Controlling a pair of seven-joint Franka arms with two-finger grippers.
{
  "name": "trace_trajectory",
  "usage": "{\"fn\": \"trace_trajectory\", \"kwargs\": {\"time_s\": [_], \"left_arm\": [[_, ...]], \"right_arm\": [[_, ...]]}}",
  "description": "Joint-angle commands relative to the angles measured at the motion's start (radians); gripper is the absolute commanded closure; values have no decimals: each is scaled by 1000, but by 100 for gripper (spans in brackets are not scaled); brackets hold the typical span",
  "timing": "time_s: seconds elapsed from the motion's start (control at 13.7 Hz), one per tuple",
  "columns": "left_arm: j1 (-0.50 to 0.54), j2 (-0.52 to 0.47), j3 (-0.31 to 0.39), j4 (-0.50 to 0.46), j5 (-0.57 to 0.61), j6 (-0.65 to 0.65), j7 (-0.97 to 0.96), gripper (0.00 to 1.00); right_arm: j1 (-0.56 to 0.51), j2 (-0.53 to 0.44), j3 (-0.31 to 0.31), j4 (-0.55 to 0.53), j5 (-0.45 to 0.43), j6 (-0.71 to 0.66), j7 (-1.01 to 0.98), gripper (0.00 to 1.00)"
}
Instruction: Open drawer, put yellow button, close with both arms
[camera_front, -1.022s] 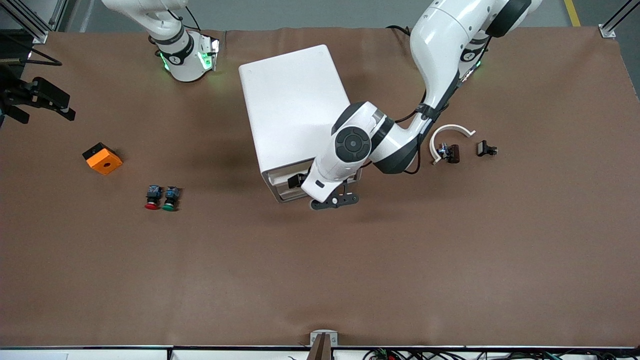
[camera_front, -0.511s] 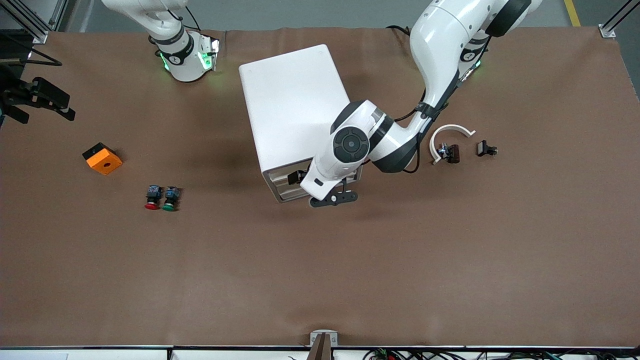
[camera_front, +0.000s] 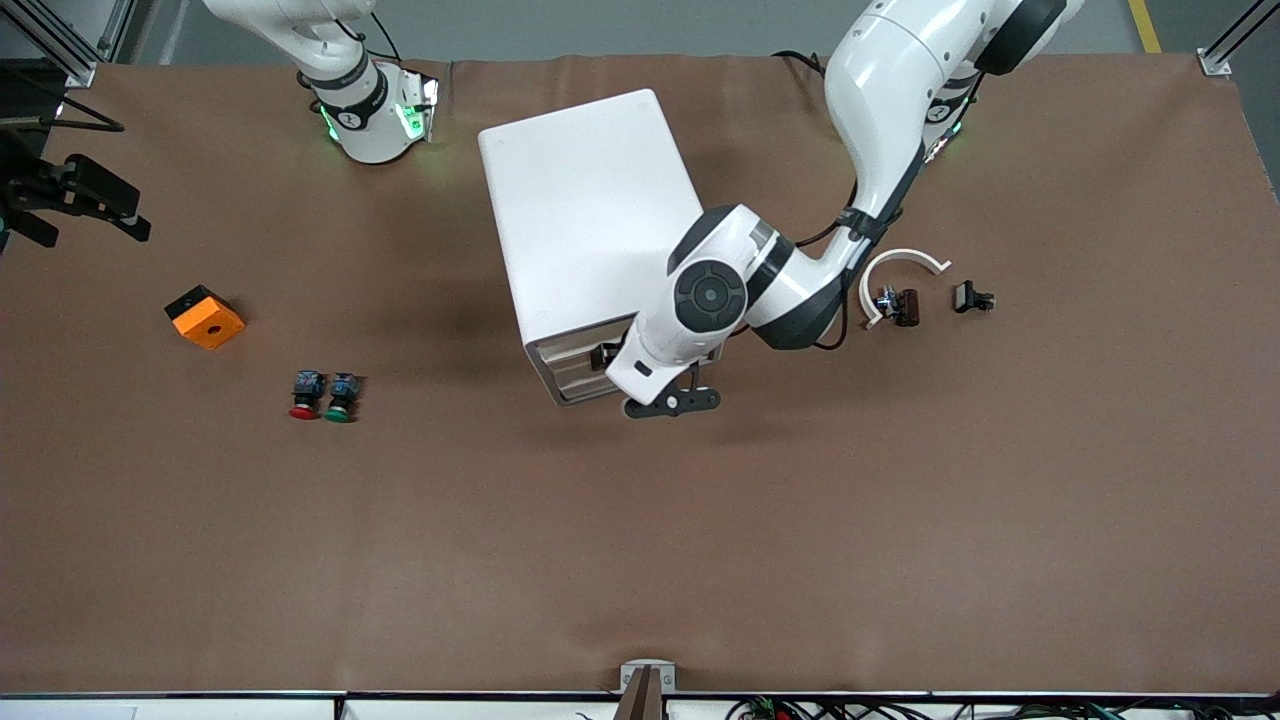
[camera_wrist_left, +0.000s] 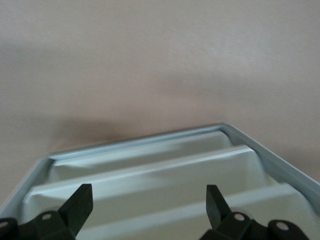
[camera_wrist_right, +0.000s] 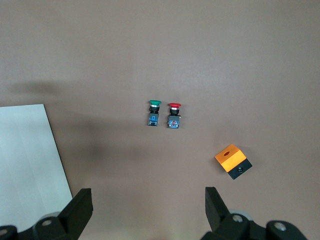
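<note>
The white cabinet (camera_front: 585, 215) stands mid-table, its drawer fronts facing the front camera. The uppermost drawer (camera_front: 562, 348) looks pushed in; in the left wrist view its front (camera_wrist_left: 175, 220) lies closest to the fingers. My left gripper (camera_front: 603, 358) is at the cabinet's front, mostly hidden under the wrist. In the left wrist view it (camera_wrist_left: 146, 200) is open and empty, with the fingers spread across the drawer fronts. My right gripper (camera_wrist_right: 148, 202) is open and empty, high over the table, and shows at the far left edge of the front view. The yellow button is not in view.
A red-capped button (camera_front: 304, 395) and a green-capped button (camera_front: 341, 396) lie side by side toward the right arm's end, with the orange block (camera_front: 204, 317) beside them. A white curved piece (camera_front: 900, 265) and two small dark parts (camera_front: 905, 305) (camera_front: 972, 297) lie toward the left arm's end.
The left wrist and gripper have shifted slightly along the cabinet's front toward the left arm's end. Nothing else has moved.
</note>
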Motion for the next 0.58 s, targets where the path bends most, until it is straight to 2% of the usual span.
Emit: {"fn": "trace_trajectory", "kwargs": {"time_s": [0.0,0.29,0.51], "left_arm": [[55,-23,-3,0,-4,-19,30,0],[113,-70,-1,0,-4,-21,32,0],[196,-113,-1,-3,1,-21,84,0]], "right_arm": [[-17,-2,17,14,-10,-14,-2,0],[-16,-2,17,14,-10,-14,-2,0],[-17,-2,17,14,-10,-14,-2,0]]}}
